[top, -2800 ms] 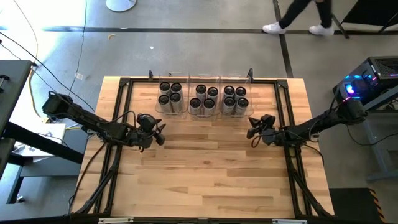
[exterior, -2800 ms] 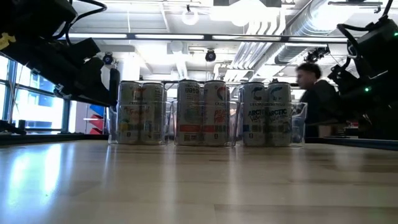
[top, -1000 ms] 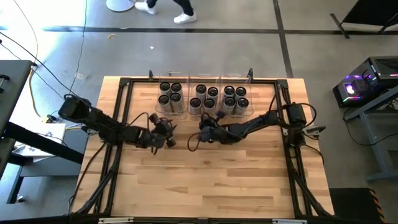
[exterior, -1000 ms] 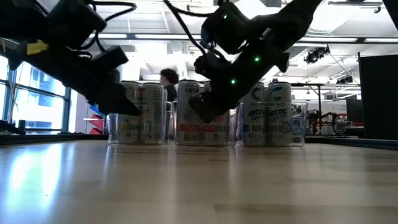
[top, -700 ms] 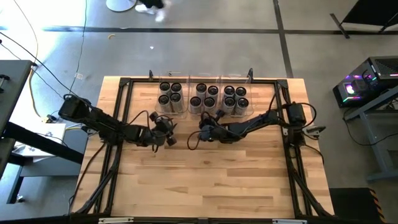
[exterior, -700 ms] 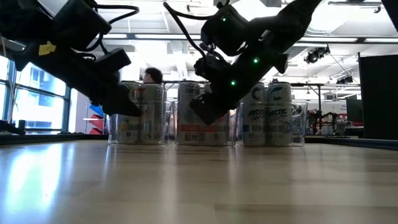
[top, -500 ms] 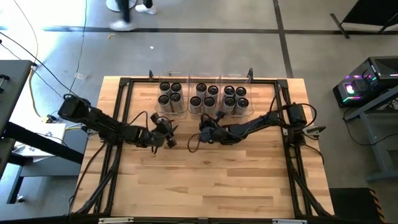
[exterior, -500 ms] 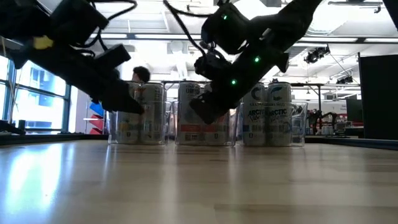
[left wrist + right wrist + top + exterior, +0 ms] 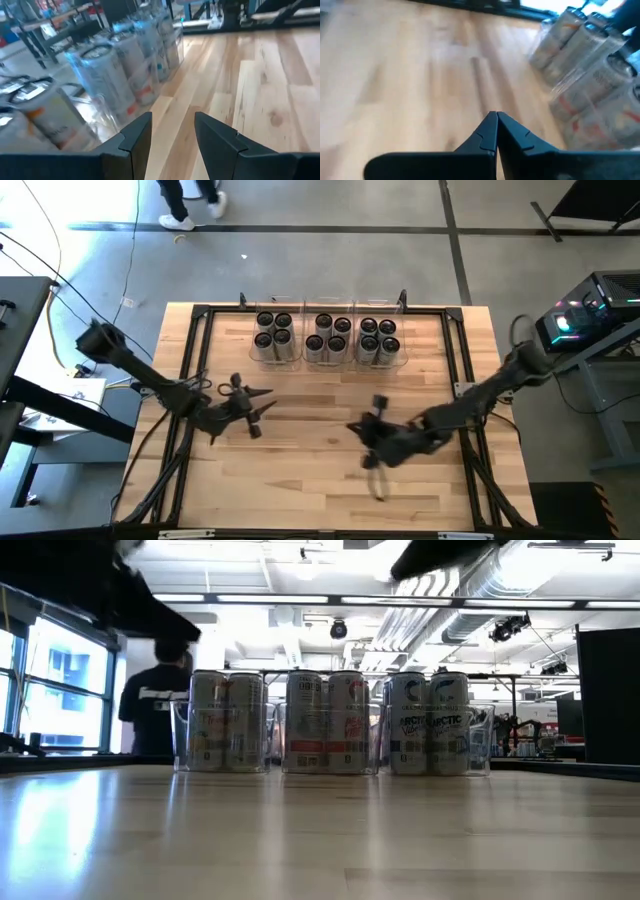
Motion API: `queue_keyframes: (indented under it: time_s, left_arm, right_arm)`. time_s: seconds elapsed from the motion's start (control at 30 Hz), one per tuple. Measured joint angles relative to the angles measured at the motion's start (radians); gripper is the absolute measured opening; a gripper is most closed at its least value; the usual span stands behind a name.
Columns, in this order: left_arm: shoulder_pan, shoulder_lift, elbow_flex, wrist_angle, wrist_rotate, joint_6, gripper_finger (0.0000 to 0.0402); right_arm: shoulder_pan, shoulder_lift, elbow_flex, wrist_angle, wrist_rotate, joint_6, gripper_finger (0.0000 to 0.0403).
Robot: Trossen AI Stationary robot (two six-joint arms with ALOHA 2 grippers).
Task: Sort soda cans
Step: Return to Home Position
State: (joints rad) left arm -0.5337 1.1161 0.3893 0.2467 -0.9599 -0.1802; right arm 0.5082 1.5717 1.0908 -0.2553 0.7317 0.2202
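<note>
Left gripper (image 9: 172, 122): jaws moderately parted, holding nothing. Right gripper (image 9: 496, 120): jaws pressed together, holding nothing. Silvery upright soda cans (image 9: 325, 338) stand inside three clear plastic rectangular bins (image 9: 481, 745) at the far edge of the wooden table (image 9: 330, 490).

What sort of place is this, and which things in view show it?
Probably a robotics lab or workshop: two robot arms reach over a wooden table, bare ducts run under the ceiling, and a lit computer stands beside it.

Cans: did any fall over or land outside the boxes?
Nothing stands out. All twelve cans stand upright inside three bins, four in each, lined up in one row. The left end effector and right end effector are both away from them, holding nothing.
</note>
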Motion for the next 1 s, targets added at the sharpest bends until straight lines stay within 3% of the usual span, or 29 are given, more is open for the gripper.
queue_keyframes:
  time_s: [0.13,0.3,0.43,0.6,0.7,0.8,1.0]
  left_arm:
    - [-0.057,-0.102,0.0,-0.081,-0.056,-0.015,0.0142]
    - [-0.081,-0.155,0.0,-0.129,-0.088,-0.027,0.0142]
    - [-0.083,-0.152,0.0,-0.132,-0.097,-0.027,0.0142]
    - [-0.074,-0.15,0.0,-0.138,-0.101,-0.028,0.0142]
    - [-0.075,-0.15,0.0,-0.144,-0.102,-0.028,0.0142]
    - [-0.075,-0.15,0.0,-0.144,-0.102,-0.035,0.0142]
    - [-0.075,-0.15,0.0,-0.176,-0.095,-0.072,0.0142]
  right_arm:
    - [0.088,-0.171,-0.011,-0.175,-0.1,0.122,0.0]
    - [0.071,-0.415,-0.201,-0.033,-0.293,0.075,0.0]
    - [-0.04,-0.634,-0.425,0.171,-0.33,0.029,0.0]
    - [-0.261,-0.87,-0.628,0.382,-0.588,-0.04,0.0]
    - [-0.367,-0.981,-0.687,0.396,-0.688,-0.033,0.0]
    - [-0.431,-1.068,-0.713,0.354,-0.718,-0.012,0.0]
    - [-0.449,-1.198,-0.715,0.19,-0.729,0.028,0.0]
